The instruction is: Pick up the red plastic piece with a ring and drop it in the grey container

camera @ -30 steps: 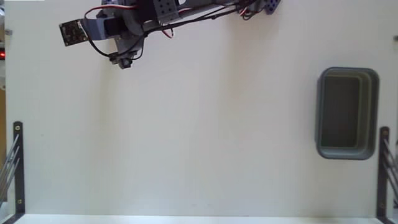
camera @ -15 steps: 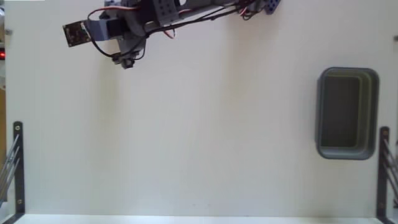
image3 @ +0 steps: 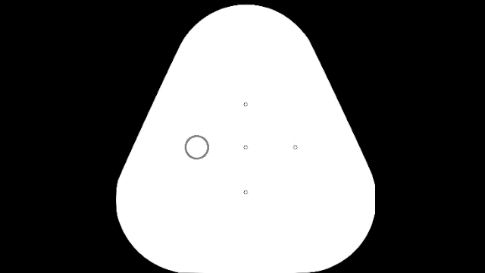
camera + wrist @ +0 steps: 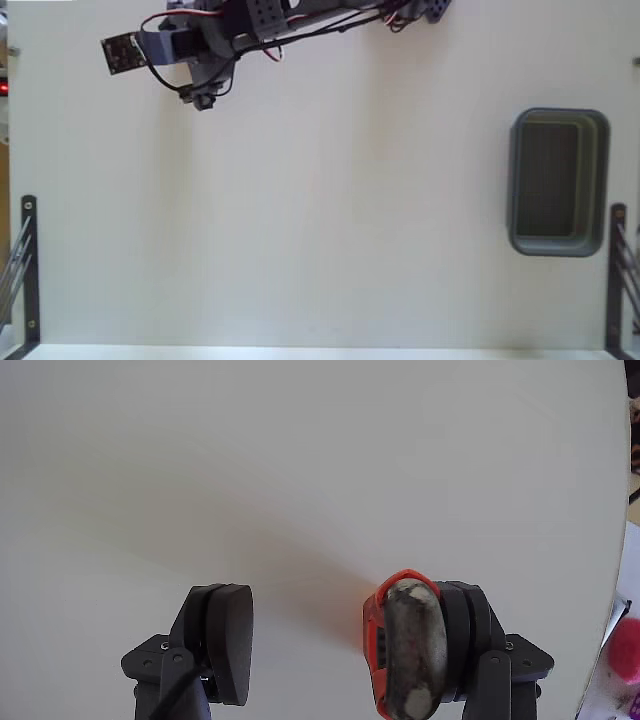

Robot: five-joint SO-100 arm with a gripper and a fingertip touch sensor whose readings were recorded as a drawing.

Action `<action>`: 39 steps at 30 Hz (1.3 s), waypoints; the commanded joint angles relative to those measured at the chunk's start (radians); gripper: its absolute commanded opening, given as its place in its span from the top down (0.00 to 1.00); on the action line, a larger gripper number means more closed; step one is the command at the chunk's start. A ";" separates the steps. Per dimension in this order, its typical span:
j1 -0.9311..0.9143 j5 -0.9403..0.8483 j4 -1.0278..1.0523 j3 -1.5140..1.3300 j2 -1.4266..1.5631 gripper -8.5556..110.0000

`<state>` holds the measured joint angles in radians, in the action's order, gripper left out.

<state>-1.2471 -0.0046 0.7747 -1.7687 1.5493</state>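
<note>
The grey container lies at the table's right side in the fixed view, and its dark inside looks empty. The arm reaches in from the top edge, and its gripper hangs over the table's top left corner, far from the container. In the wrist view the gripper is open above white table, with a red-orange and grey object between its fingers. Its left finger is black; its right finger is black too. The red plastic piece with a ring shows only in the wrist view, by the right finger.
Black metal brackets stand at the table's lower left and lower right edges. A pink-red object sits beyond the table's edge at the right of the wrist view. The white table spreads wide between arm and container.
The arm's head has come down very slightly at the top edge. The container has not moved.
</note>
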 commanded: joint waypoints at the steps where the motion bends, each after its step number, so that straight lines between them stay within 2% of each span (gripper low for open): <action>1: -0.021 0.005 -0.031 -0.013 0.027 0.00; 24: -0.021 0.005 -0.064 -0.039 0.019 0.00; 39: -0.021 0.005 -0.064 -0.039 0.019 0.04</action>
<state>-1.2471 -0.0046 0.7164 -1.8024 1.5340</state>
